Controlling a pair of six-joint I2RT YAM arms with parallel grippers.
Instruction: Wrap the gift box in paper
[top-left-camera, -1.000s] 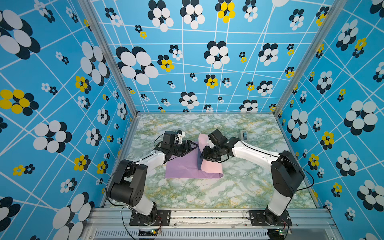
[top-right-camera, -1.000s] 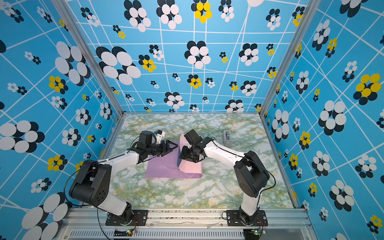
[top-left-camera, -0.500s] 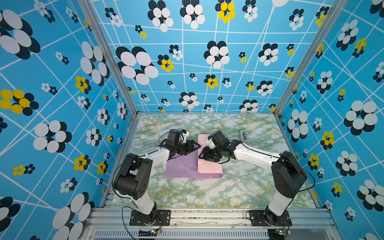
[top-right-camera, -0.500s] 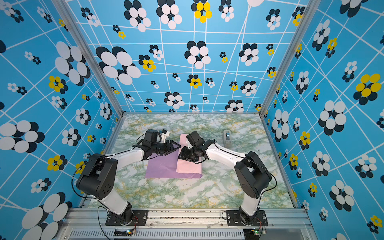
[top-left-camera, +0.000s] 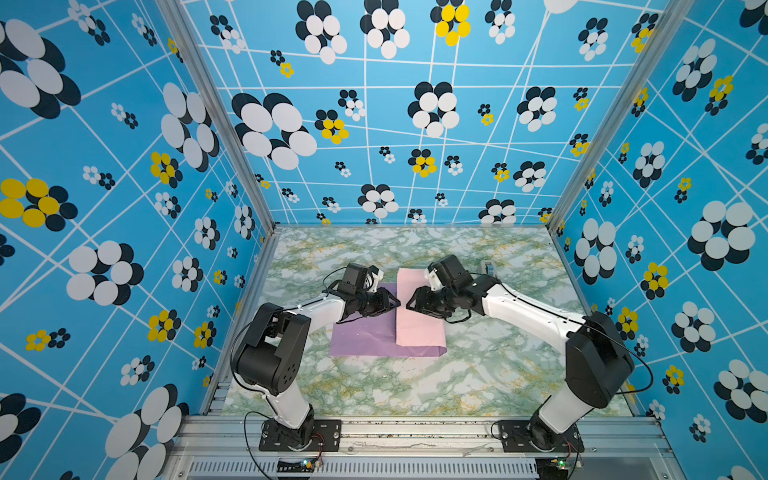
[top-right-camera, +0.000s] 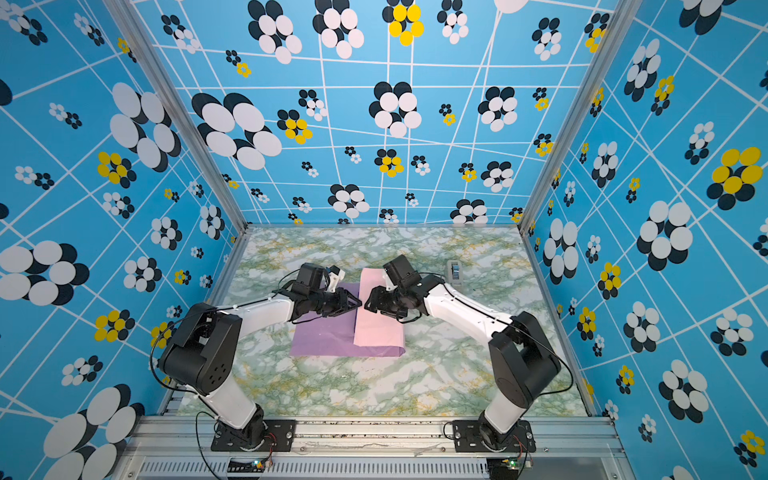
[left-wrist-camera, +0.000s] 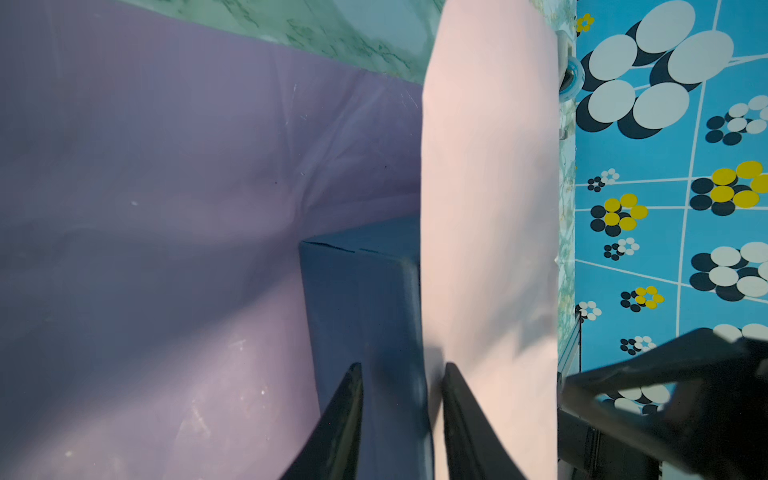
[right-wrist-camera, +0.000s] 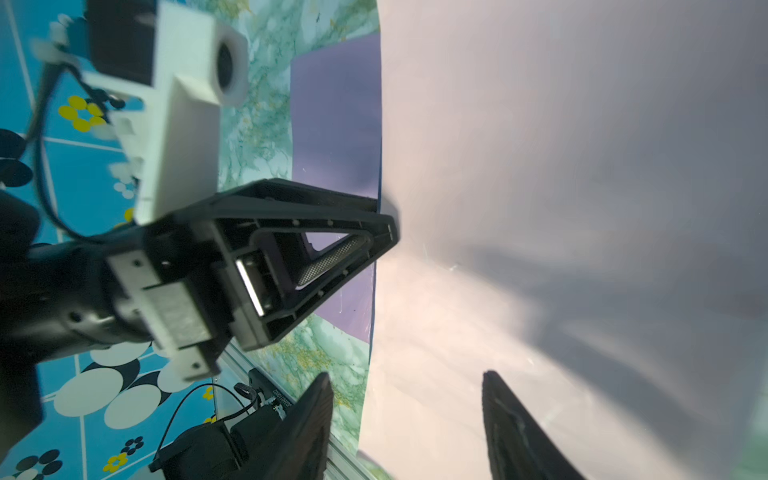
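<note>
The paper (top-left-camera: 365, 338) is lying on the marble table (top-left-camera: 478, 374), lilac face up. Its pink flap (top-left-camera: 417, 328) is covering the gift box (left-wrist-camera: 365, 299), which is showing only two navy sides, in the left wrist view. The left gripper (top-left-camera: 397, 302) is reaching to the flap's edge. Its jaws are standing narrow, astride that edge, and I cannot tell if they are pinching it. The right gripper (top-left-camera: 409, 305) is facing it over the flap, with jaws wide and holding nothing.

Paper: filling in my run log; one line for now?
paper: pink flap over box | left gripper: jaws narrow at flap edge | right gripper: open
</note>
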